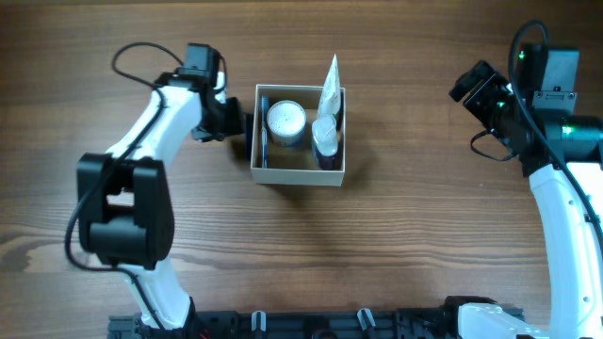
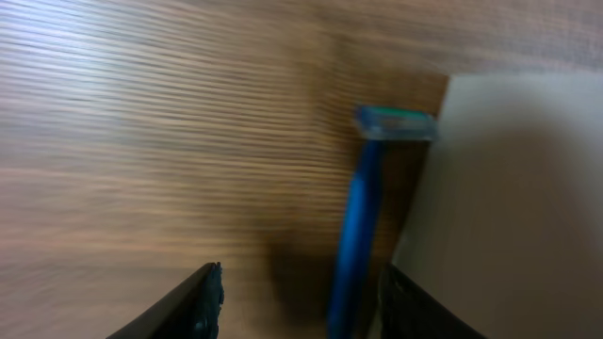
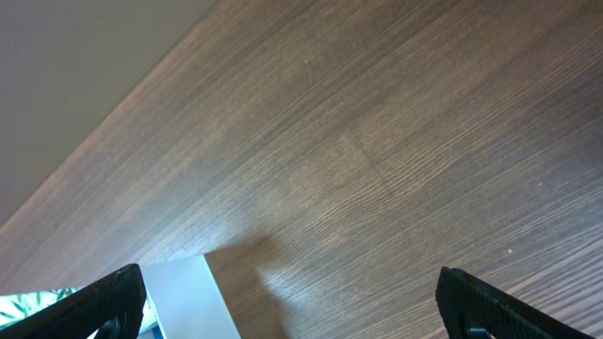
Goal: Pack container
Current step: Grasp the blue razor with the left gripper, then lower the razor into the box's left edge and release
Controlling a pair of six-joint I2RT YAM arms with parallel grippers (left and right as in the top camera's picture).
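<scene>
The container (image 1: 300, 175) is a square box with white walls, left of the table's centre. It holds a round white-lidded jar (image 1: 285, 120), a dark bottle (image 1: 325, 143) and a white tube (image 1: 330, 83). A thin blue item (image 1: 265, 132) lies along its left wall, seemingly just inside. My left gripper (image 1: 240, 127) is open at that wall. In the left wrist view a blue razor (image 2: 363, 212) stands between the open fingers (image 2: 300, 282), near the right one, beside the white wall (image 2: 509, 188). My right gripper (image 1: 464, 89) is open and empty, far right.
The right wrist view shows bare wooden table between the open fingers (image 3: 289, 282), with a white corner of the container (image 3: 184, 292) at lower left. The arm bases stand at the front edge of the table.
</scene>
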